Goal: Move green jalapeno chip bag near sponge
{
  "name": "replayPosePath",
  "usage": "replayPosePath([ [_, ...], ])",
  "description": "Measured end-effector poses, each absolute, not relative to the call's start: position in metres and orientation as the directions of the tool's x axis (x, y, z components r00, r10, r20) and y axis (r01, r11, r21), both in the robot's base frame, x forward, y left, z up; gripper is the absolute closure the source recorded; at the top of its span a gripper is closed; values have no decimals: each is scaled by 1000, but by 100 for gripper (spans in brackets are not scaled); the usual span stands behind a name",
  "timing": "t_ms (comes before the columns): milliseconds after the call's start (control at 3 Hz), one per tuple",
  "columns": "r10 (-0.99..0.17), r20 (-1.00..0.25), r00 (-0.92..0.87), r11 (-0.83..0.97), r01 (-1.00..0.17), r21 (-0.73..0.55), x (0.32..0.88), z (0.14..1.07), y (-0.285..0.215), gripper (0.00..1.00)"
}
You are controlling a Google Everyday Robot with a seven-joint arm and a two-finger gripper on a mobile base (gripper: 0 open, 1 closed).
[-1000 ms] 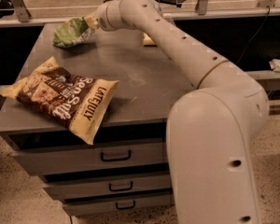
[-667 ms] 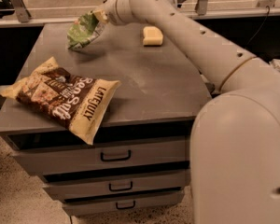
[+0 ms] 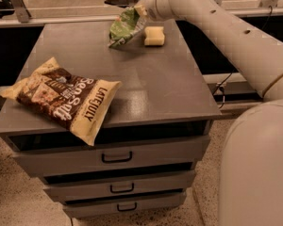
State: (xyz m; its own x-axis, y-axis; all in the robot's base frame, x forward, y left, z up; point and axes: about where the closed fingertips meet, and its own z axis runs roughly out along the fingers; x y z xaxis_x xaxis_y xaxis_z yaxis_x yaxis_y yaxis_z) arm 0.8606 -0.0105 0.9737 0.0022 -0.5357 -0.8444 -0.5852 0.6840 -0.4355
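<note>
One risk: the gripper [image 3: 142,8], at the far edge of the counter [image 3: 155,88], jaws pinching the green jalapeno chip bag [image 3: 124,28] just left of the sponge [image 3: 154,35], could knock the sponge away.

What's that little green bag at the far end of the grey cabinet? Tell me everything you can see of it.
The small crumpled green foil chip bag is shiny, with pale markings and creases all over. It hangs tilted: the robot's gripper pinches its upper right corner, and its lower left tip points down at the grey cabinet top, touching it or nearly so. It is near the far edge, just left of the pale yellow rectangular sponge, close beside it.
</note>
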Motion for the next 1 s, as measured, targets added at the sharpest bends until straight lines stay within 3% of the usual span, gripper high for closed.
replayPosePath([
  [333, -538, -843, -14, 694, -575, -433, 875, 961, -37, 100],
  [1000, -522, -853, -2, 673, -615, -410, 901, 942, -27, 100],
])
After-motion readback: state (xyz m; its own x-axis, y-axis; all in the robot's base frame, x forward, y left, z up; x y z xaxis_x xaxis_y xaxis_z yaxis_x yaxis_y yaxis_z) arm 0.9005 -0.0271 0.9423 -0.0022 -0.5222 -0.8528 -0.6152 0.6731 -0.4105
